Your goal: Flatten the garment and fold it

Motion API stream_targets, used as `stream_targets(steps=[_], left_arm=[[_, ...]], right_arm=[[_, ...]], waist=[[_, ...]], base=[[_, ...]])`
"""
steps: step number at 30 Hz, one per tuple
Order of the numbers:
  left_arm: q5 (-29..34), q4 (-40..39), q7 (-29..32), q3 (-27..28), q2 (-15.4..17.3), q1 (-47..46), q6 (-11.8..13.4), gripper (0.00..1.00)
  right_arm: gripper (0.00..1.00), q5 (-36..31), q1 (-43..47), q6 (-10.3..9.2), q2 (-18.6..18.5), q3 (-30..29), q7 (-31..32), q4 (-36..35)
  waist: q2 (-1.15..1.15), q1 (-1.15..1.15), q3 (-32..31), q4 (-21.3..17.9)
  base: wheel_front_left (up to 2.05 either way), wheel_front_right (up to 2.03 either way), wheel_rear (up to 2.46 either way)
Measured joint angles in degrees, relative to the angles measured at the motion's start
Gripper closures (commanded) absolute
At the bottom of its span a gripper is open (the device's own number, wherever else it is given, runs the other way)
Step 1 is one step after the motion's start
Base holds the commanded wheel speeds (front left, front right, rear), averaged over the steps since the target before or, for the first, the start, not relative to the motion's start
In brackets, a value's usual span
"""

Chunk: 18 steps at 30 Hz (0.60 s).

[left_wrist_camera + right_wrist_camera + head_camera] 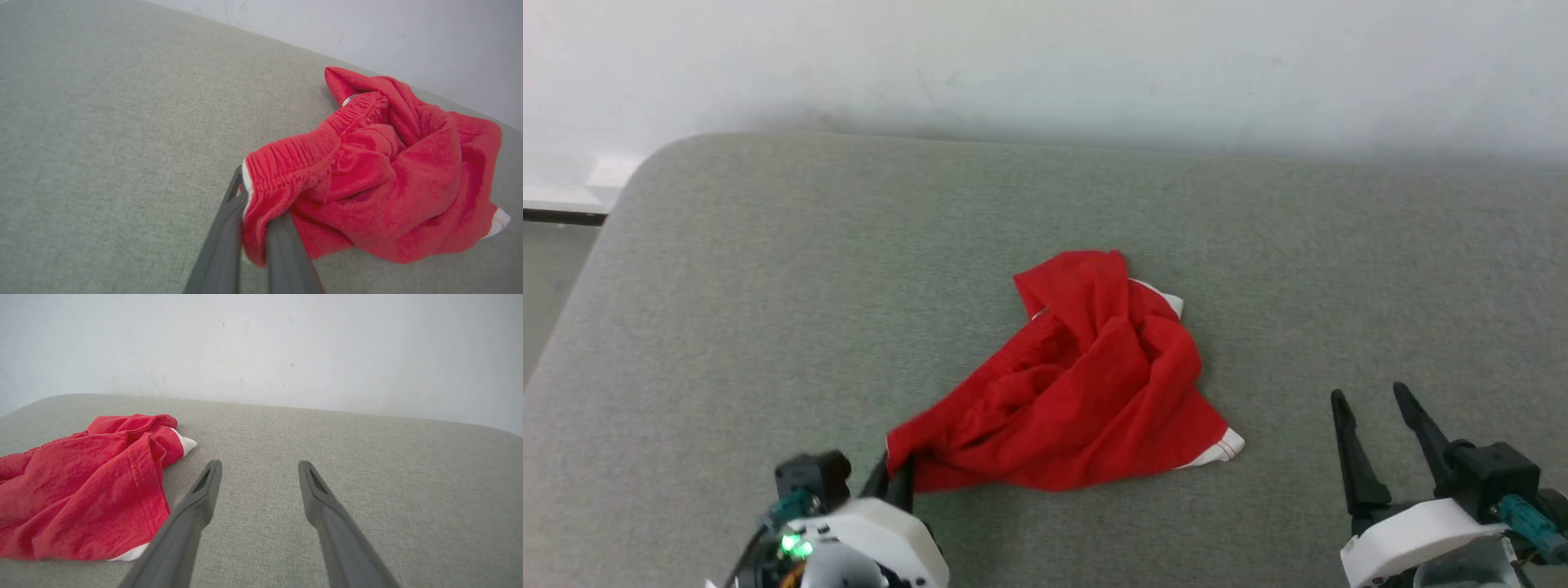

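The red shorts (pixel 1086 384) lie crumpled in a heap in the middle of the grey-green padded surface (pixel 768 286), with white trim showing at the far and right corners. My left gripper (pixel 897 472) is shut on the near-left corner of the shorts, where the gathered elastic waistband (pixel 294 159) ends. In the left wrist view the shorts (pixel 388 183) bunch up beyond my left gripper (pixel 255 212), whose fingers pinch the red fabric. My right gripper (pixel 1376 400) stands open to the right of the shorts, apart from them. In the right wrist view the shorts (pixel 81 490) lie left of my open right gripper (pixel 259 467).
A pale wall (pixel 1045 65) runs right behind the padded surface. The surface's rounded left corner (pixel 645 163) drops off to a floor strip at the far left. Bare padding stretches to both sides of the shorts and toward the wall.
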Motion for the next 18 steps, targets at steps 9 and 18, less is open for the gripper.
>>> stream_targets(steps=[9, 18], left_arm=[[1.8, 0.6, -7.4, -1.3, -1.2, -0.5, -0.6, 0.0], [12.3, -3.4, -12.0, -3.2, 1.7, -2.0, -0.9, 0.0]], right_arm=[[0.0, 3.4, -0.2, -0.01, -2.8, 7.0, 7.4, -1.0], [0.0, 8.9, -8.6, 0.0, -5.5, 12.8, 27.7, 7.6]], waist=[[0.0, 0.0, -1.9, 4.0], [0.0, 0.0, -3.0, 7.6]], base=[[0.0, 0.0, 0.0], [0.0, 0.0, 0.0]])
